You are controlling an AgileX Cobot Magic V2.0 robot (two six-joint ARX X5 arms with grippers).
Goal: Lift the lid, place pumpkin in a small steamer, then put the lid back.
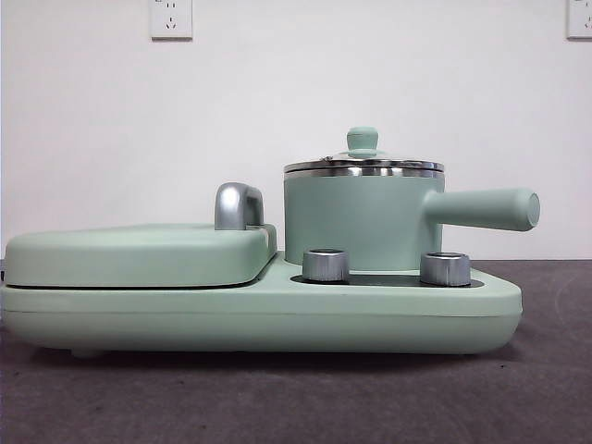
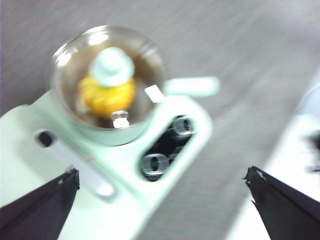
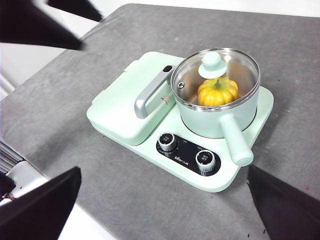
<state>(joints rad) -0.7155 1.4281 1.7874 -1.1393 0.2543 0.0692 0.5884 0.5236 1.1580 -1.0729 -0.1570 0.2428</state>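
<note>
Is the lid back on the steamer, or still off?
On. The lid sits level on the small steamer rim, with the pumpkin visible through the glass.

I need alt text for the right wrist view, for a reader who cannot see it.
A yellow-orange pumpkin sits inside the small steamer, under the closed glass lid, on a mint-green cooking appliance with two dials, standing on a grey table. The right gripper is open above, holding nothing.

I see a mint-green cooker base (image 1: 268,319) on the grey table (image 1: 296,398), its flat hinged cover (image 1: 139,254) with chrome handle (image 1: 238,205) on the left, two steel dials (image 1: 326,265) near the front, and white wall sockets (image 1: 171,18) beyond.
</note>
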